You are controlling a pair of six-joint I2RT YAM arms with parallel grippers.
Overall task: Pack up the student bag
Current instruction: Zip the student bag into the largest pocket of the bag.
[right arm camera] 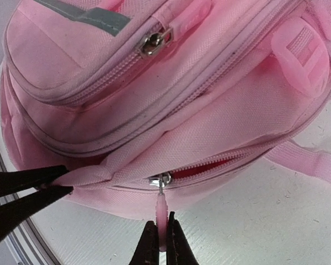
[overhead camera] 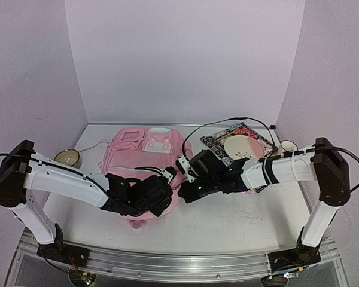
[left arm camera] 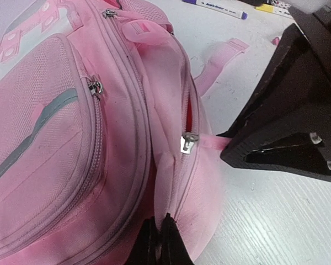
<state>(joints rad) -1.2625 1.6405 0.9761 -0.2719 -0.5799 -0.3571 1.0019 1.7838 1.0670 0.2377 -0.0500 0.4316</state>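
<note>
One pink student bag (overhead camera: 137, 158) lies flat mid-table, its long side running from the arms toward the back wall. Two grippers meet at its near end — the left gripper (left arm camera: 159, 243) pinches the bag's edge, and the right gripper (right arm camera: 162, 240) squeezes the pink zipper tab (right arm camera: 161, 212).

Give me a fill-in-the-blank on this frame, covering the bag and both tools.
1. The right tool is shut on the pull of a ____.
2. The left tool pinches the student bag, whose colour is ____.
3. Inside the open gap, the lining shows ____.
Missing: zipper; pink; red.
</note>
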